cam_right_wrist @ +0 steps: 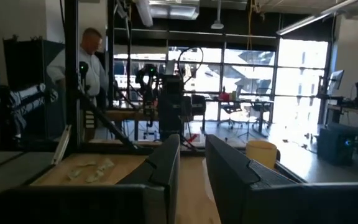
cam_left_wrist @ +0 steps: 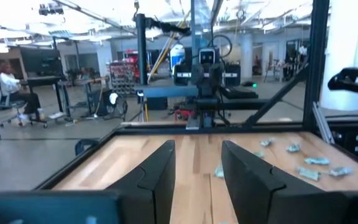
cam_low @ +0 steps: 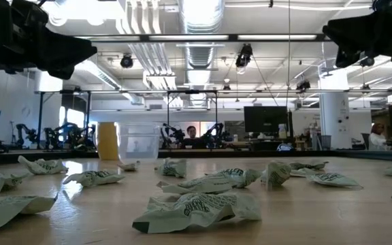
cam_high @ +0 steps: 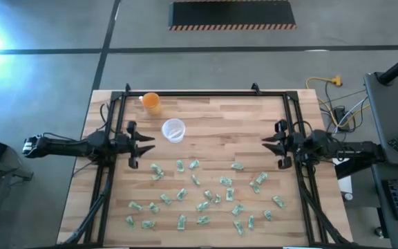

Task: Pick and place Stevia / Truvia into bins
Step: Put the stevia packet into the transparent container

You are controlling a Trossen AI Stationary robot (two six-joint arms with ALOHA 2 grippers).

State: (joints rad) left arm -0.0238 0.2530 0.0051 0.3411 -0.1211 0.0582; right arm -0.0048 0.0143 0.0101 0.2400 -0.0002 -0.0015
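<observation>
as far as i could judge, nothing was done yet: the planked wooden surface (cam_high: 213,131) carried every crumpled green-and-white paper sachet (cam_high: 180,165), scattered near its front, while the round clear plastic cup (cam_high: 173,130) looked empty. left claw (cam_high: 146,143) and right claw (cam_high: 267,142) hovered, fingers slightly parted, holding nothing.
</observation>
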